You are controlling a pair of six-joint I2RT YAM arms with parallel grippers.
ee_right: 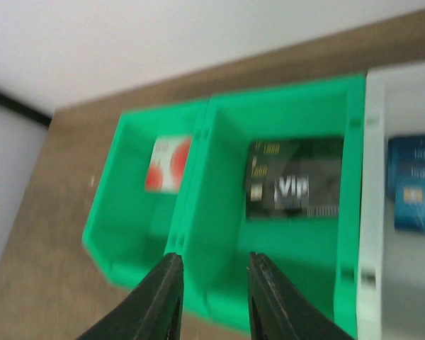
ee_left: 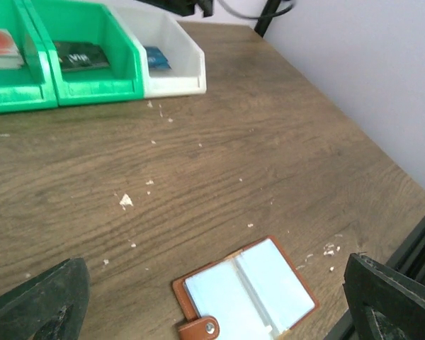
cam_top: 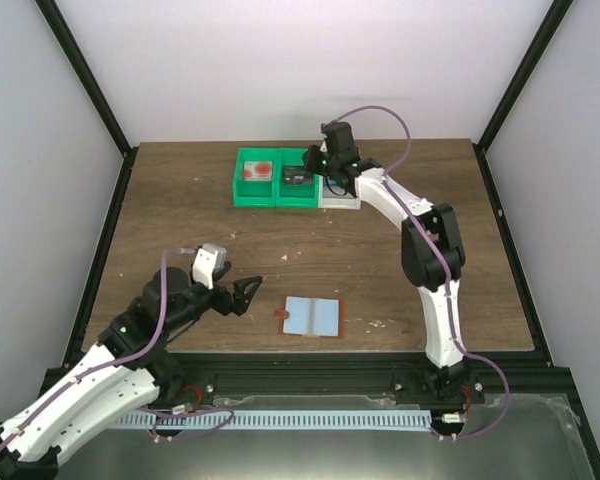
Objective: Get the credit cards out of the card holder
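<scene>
The card holder [cam_top: 312,317] lies open and flat near the table's front edge, orange-brown rim and pale grey-blue panels up; no card shows in it. In the left wrist view it [ee_left: 244,294] lies between and just past my fingers, its snap tab [ee_left: 202,328] toward me. My left gripper [cam_top: 245,293] is open wide and empty, just left of the holder. My right gripper [cam_top: 325,165] hovers over the row of bins, mostly closed and empty [ee_right: 216,283]. A blue credit card [ee_right: 414,183] lies in the white bin, a black VIP card [ee_right: 294,177] and a red-and-white card [ee_right: 168,164] in the green bins.
Two green bins [cam_top: 255,178] and a white bin [cam_top: 342,195] stand in a row at the back middle of the table. White crumbs [ee_left: 126,201] are scattered on the wood. Black frame rails border the table's edges.
</scene>
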